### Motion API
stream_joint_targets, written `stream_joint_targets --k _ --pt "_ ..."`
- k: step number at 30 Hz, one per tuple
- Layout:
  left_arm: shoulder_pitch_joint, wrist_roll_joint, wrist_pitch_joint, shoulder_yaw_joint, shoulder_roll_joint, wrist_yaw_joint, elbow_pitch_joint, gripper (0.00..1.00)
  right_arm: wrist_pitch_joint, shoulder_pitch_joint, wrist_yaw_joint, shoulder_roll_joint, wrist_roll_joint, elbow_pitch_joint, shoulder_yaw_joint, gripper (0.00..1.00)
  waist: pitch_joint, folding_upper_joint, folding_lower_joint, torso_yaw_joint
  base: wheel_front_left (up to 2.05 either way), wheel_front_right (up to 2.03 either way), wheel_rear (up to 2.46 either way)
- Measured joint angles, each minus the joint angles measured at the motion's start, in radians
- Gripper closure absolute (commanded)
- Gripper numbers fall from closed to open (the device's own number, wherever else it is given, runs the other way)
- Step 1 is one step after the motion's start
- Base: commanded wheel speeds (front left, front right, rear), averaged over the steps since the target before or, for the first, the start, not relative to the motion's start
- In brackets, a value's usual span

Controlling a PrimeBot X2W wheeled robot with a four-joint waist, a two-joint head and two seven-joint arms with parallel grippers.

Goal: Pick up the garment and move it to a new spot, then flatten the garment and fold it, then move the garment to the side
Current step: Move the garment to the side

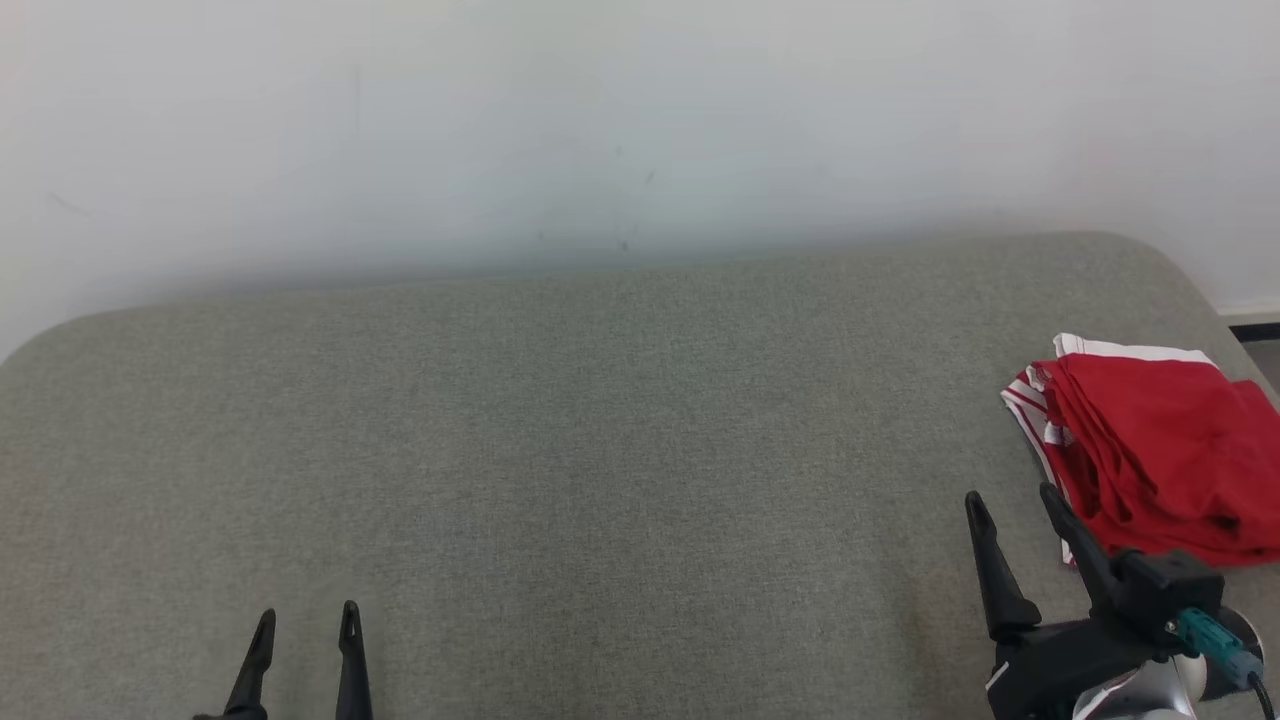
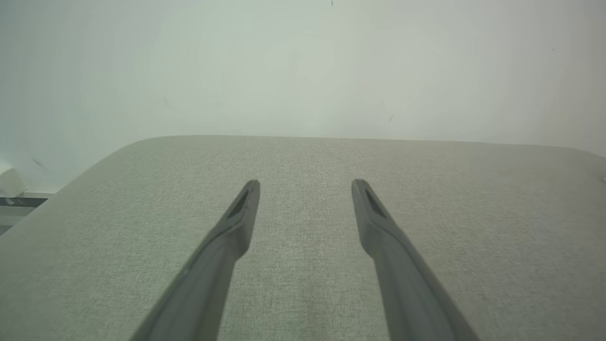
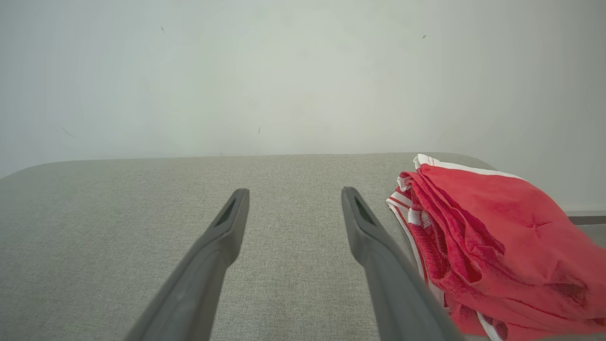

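The garment (image 1: 1160, 450) is red with white stripes and trim, lying bunched in a folded heap at the far right of the grey-green fabric surface (image 1: 600, 450). In the right wrist view the garment (image 3: 497, 246) lies just right of my right finger. My right gripper (image 1: 1012, 495) stands open at the lower right, its fingertips just left of the heap's near edge, with nothing between them. My left gripper (image 1: 307, 612) is open and empty at the lower left, far from the garment. The left wrist view has my left gripper (image 2: 305, 182) over bare fabric.
A plain white wall (image 1: 640, 130) rises straight behind the surface. The surface's rounded corners show at back left and back right, with a strip of floor and dark skirting (image 1: 1255, 332) past the right edge.
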Motion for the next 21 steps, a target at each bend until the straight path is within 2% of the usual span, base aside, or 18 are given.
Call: stream_joint_targets --k 6,21 --pt "0.005 0.001 0.0 0.004 0.0 -0.004 0.025 0.0 -0.038 0.05 0.0 0.037 0.027 0.026 -0.039 0.0 -0.032 0.0 0.0 0.027 0.0 0.0 0.0" --pt "0.005 0.003 0.0 0.039 0.0 -0.019 0.055 0.0 -0.062 0.077 0.0 0.046 0.031 0.074 -0.018 0.0 -0.062 0.0001 0.0002 0.064 0.0 0.0 0.0"
